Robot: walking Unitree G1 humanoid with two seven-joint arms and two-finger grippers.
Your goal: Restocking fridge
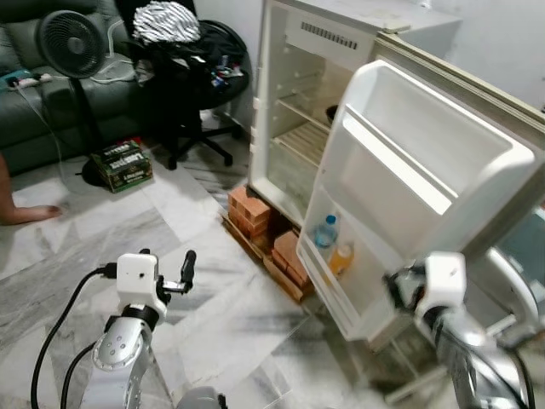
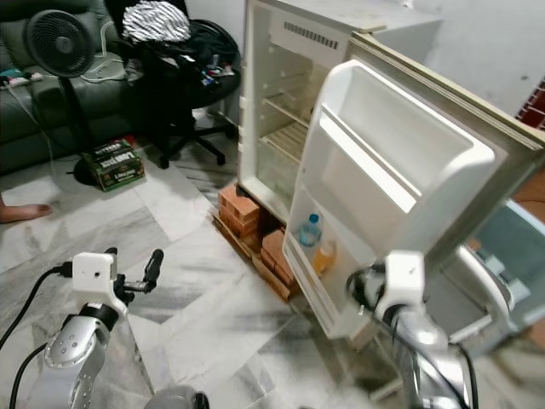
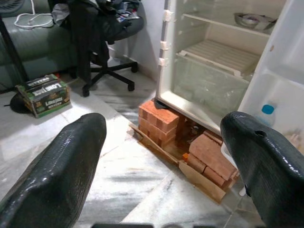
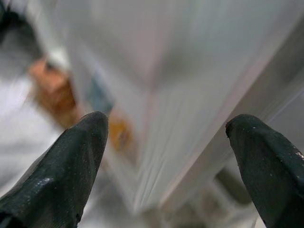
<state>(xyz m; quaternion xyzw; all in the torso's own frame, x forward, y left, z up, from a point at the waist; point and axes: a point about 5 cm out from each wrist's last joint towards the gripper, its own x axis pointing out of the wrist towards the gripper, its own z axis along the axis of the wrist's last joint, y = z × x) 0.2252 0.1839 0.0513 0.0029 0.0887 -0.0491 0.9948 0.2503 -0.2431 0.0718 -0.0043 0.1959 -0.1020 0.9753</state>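
The fridge (image 1: 298, 111) stands open ahead of me, white inside, with bare wire shelves and a metal bowl (image 3: 251, 20) on one shelf. Its door (image 1: 409, 170) swings out toward my right side; in the low door rack sit a blue-capped bottle (image 1: 326, 232) and an orange bottle (image 1: 341, 256). Bricks (image 1: 249, 211) prop the cabinet off the marble floor (image 1: 213, 281). My right hand (image 4: 166, 156), fingers spread, is close against the door's edge. My left hand (image 3: 161, 166), also spread, is well apart from the fridge.

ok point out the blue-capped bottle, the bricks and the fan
blue-capped bottle (image 1: 326, 232), left eye view, on its body
bricks (image 3: 160, 121), left wrist view, on the left stack's face
fan (image 1: 71, 43), left eye view, on its grille
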